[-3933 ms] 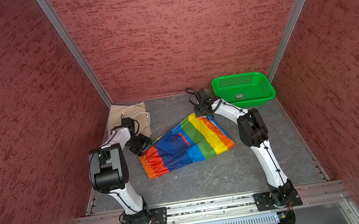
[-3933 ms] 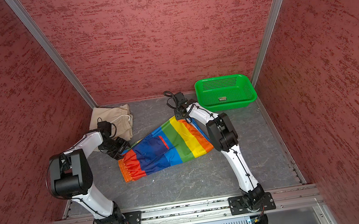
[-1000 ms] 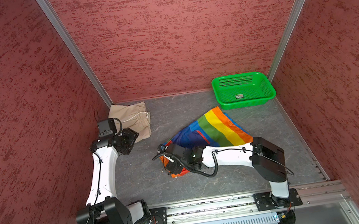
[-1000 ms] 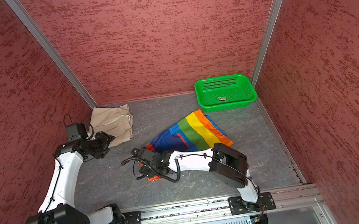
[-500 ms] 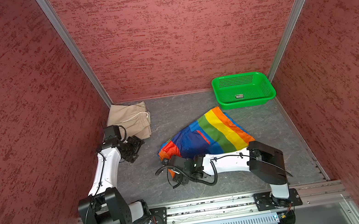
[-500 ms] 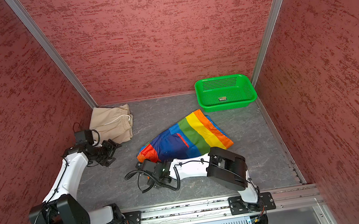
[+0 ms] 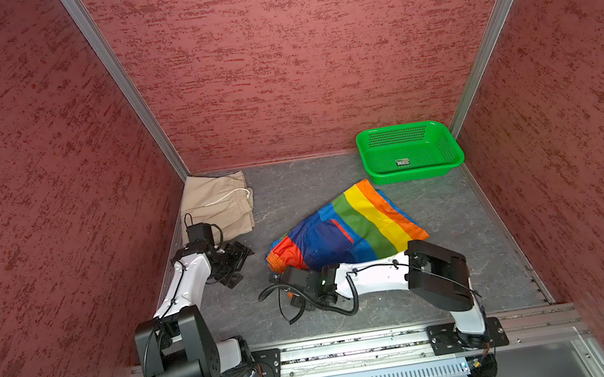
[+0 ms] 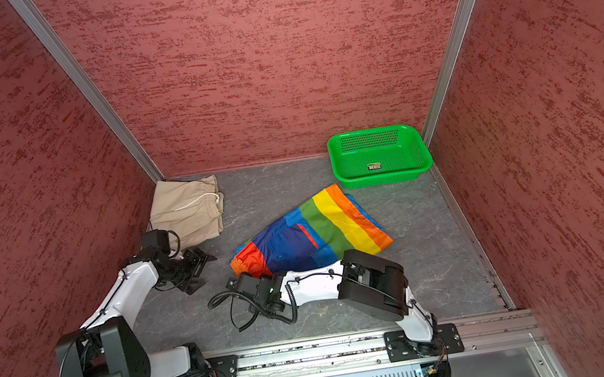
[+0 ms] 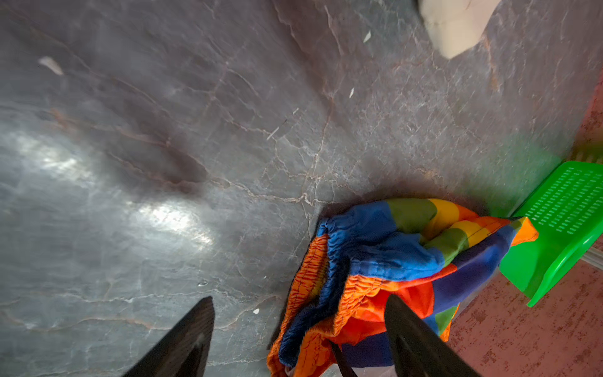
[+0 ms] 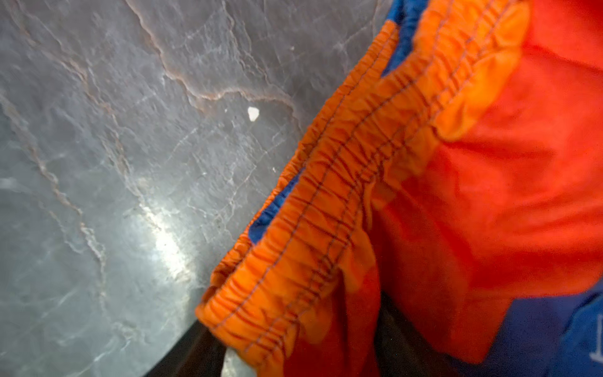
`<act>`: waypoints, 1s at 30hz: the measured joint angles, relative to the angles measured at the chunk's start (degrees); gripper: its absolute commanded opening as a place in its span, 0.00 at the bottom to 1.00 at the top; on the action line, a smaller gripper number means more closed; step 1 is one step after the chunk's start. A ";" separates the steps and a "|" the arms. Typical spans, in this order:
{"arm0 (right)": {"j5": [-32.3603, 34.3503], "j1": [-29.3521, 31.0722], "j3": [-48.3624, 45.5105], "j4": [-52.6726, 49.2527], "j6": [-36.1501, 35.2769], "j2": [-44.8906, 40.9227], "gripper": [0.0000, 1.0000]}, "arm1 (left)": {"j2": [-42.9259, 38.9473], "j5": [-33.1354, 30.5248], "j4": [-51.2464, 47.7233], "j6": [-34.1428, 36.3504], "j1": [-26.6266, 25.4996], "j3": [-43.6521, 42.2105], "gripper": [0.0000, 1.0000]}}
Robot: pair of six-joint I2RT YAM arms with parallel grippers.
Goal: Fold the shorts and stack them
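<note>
The rainbow-striped shorts [image 7: 354, 226] [image 8: 318, 227] lie mid-table, orange waistband toward the front left. My right gripper [image 7: 279, 273] sits low at that waistband's near corner. In the right wrist view the gathered orange band [image 10: 326, 202] lies between the spread fingers [image 10: 192, 352], jaws open; no pinch shows. My left gripper [image 7: 239, 265] [image 8: 199, 273] hovers open to the left, a gap away, empty [image 9: 298, 302], facing the bunched waistband [image 9: 326, 280]. The beige shorts [image 7: 217, 202] [image 8: 185, 207] lie folded in the back left corner, white drawstring on top.
A green perforated basket [image 7: 448, 143] [image 8: 418, 148] stands at the back right, close to the rainbow shorts' hem. Red walls enclose three sides. The right arm's forearm and cables [image 7: 310, 310] lie low along the front of the table.
My left gripper drew back from beside the beige shorts toward the front and opened wider. My right gripper shifted frontward at the waistband; the rainbow shorts now lie a little further right.
</note>
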 measured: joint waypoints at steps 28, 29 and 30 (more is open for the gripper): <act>-22.34 -9.88 -6.05 16.96 12.35 -6.19 0.05 | 2.97 0.59 26.51 -16.02 -16.81 -10.97 0.68; -23.08 -10.14 -6.05 17.46 12.79 -6.23 0.07 | 3.39 0.66 27.19 -16.31 -16.96 -10.95 0.64; -23.80 -10.29 -6.05 17.90 13.20 -6.25 0.11 | 3.69 0.76 27.87 -16.68 -17.11 -10.95 0.60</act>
